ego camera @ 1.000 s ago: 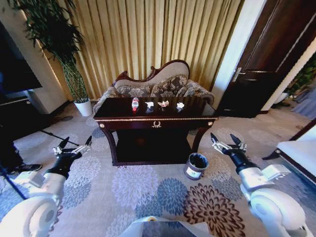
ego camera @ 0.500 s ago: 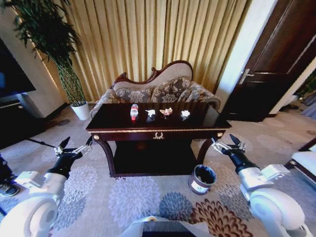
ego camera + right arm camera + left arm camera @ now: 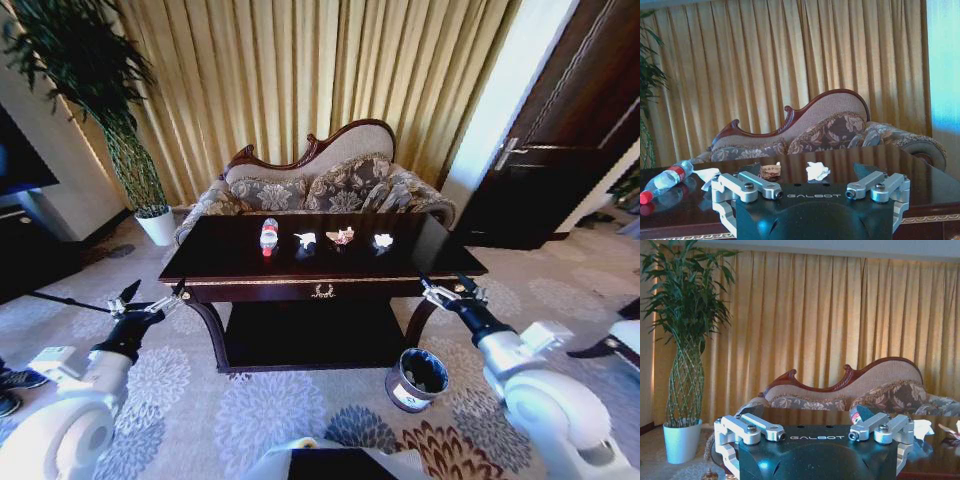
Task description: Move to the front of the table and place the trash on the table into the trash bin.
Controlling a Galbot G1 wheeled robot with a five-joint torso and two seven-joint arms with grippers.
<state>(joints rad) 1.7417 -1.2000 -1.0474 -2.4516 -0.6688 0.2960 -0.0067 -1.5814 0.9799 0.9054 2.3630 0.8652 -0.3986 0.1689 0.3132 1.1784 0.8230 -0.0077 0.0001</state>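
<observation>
Both grippers are held spread wide and empty: the left gripper (image 3: 150, 296) at about 8 o'clock in the head view, the right gripper (image 3: 447, 291) at about 4 o'clock, each just short of the front corners of the table (image 3: 230, 262). On the tabletop toward 12 o'clock the trash is laid in a row, the bottle (image 3: 268, 236) leftmost and the crumpled scraps (image 3: 342, 237) beside it, while the trash bin (image 3: 417, 378) is set on the carpet at about 5 o'clock, below the right gripper. The approach step is judged nearly done; a reach over the front edge to a first piece is what is called for next.
</observation>
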